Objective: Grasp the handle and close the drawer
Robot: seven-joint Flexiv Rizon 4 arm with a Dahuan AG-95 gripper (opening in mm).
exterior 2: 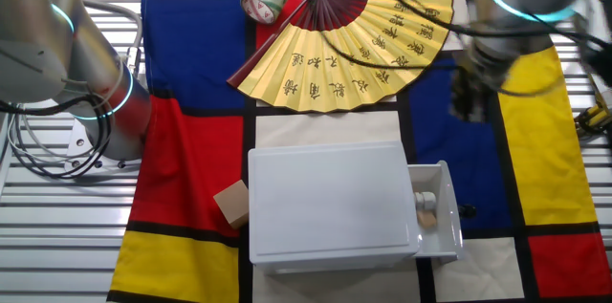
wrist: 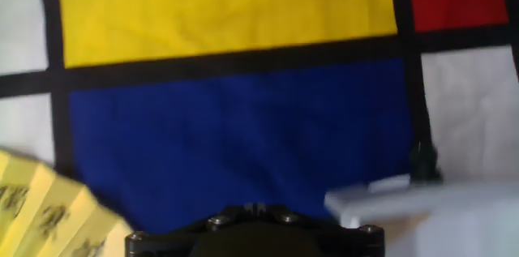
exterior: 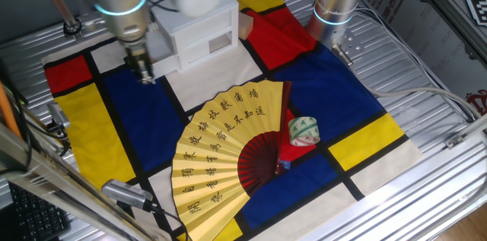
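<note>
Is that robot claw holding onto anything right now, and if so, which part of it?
Nothing is held. The gripper hangs over the blue cloth, apart from the open drawer and its handle.

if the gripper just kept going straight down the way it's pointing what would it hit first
Most likely the blue panel of the cloth. The gripper points down at it, beside the open drawer, not over it; depth is unclear.

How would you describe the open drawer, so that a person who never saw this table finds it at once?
Find the white cabinet on the coloured cloth, below the yellow fan in the other fixed view. The drawer sticks out of its right side over the blue patch. It alone is pulled out, with small things visible inside.
</note>
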